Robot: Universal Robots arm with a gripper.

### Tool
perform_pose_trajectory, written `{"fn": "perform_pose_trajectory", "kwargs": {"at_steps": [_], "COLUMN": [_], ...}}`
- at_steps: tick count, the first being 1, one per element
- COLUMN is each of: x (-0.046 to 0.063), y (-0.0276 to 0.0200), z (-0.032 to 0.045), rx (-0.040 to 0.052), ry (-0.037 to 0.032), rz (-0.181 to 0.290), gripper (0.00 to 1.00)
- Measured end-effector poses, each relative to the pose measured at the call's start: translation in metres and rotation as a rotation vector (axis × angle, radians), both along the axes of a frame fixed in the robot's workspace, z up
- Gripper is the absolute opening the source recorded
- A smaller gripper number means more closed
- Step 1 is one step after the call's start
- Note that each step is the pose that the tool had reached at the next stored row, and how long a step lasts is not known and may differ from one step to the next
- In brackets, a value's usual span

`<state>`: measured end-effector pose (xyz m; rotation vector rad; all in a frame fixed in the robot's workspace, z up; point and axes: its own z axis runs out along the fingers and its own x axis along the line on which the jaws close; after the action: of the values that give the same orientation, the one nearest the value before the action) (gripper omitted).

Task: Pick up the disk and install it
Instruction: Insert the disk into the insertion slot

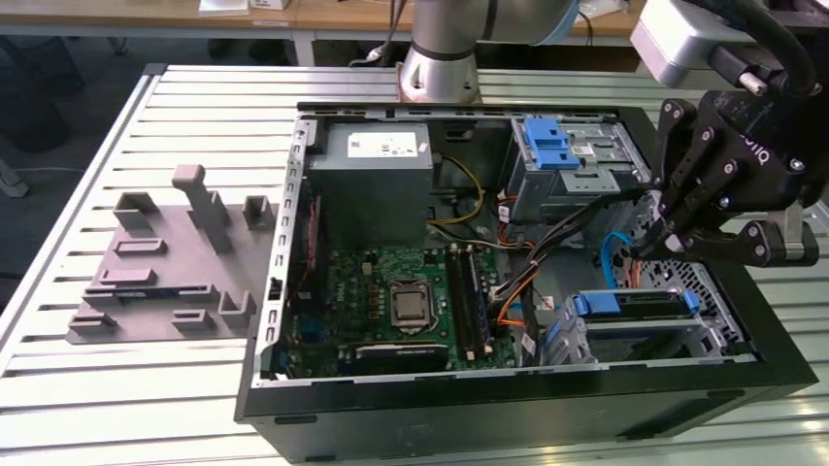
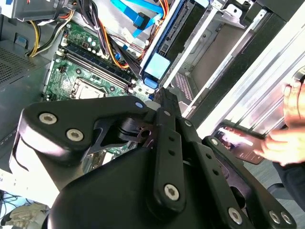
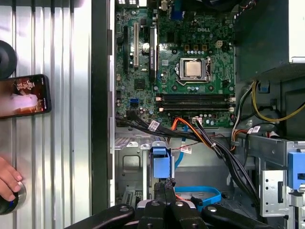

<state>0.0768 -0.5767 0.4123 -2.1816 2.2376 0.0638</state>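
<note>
My pincer [image 1: 667, 243], fingers clenched and empty, hovers over the disk [image 1: 631, 305] seated in the case's [image 1: 518, 408] bay.

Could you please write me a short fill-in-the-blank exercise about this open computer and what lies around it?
1. The disk sits inside the computer case, framed by a ___ plastic carrier.
2. The gripper is above the part of the case toward the exterior view's ___.
3. In the first wrist view, a phone lies on the slatted table outside the case, near a person's ___.

Missing words: blue; right; hand.
</note>
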Motion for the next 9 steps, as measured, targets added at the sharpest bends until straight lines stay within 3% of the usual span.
{"fn": "perform_pose_trajectory", "kwargs": {"at_steps": [9], "x": [0.0], "y": [0.0], "z": [-0.0029], "rx": [0.0], "ry": [0.0], "rz": [0.0], "gripper": [0.11]}}
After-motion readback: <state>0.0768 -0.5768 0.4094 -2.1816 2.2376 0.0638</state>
